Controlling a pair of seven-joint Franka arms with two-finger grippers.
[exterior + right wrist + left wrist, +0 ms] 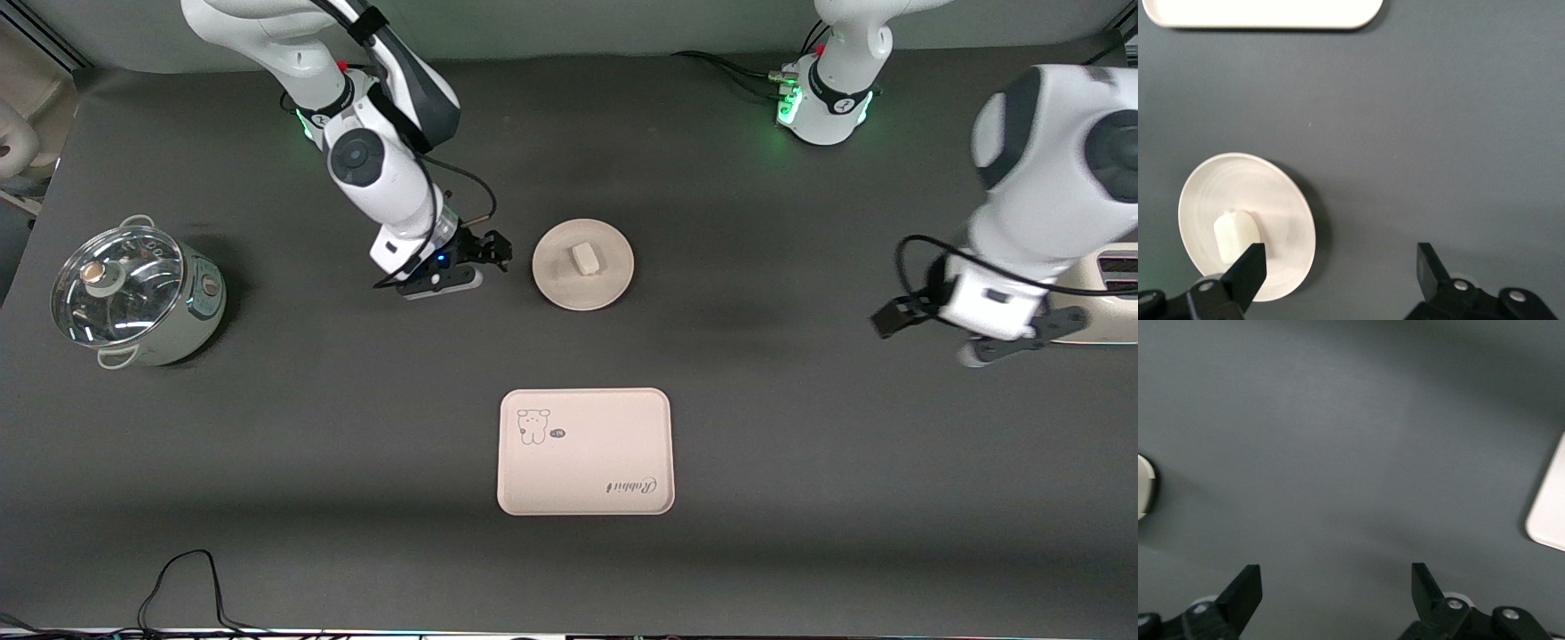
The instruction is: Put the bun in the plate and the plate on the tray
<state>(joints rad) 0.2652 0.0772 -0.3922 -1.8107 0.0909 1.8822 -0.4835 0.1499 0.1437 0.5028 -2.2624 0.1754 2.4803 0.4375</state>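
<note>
Nearest the front camera, the cream-beige rectangular tray (586, 452) with rounded corners, a bear drawing and cursive script lies empty on the dark table (800, 533), about midway along its length and toward its near edge, ready to receive the dish. Farther from the camera, near the middle of the table, sits the round cream-beige plate (582, 264) with a raised rim, and the small off-white rounded bun (585, 258) already rests in its centre; so the first half of the job looks done and the plate is not yet on the tray.

The right gripper (484, 258) is moving well above the table just beside the plate, on the side toward the right arm's end, fingers spread wide and holding nothing, probably going there to take the plate by its rim. The left gripper (1337, 583) is moving fast over bare table on the side toward the left arm's end, also wide open and empty.

A lidded pale-green metal pot (138, 296) stands near the right arm's end.
</note>
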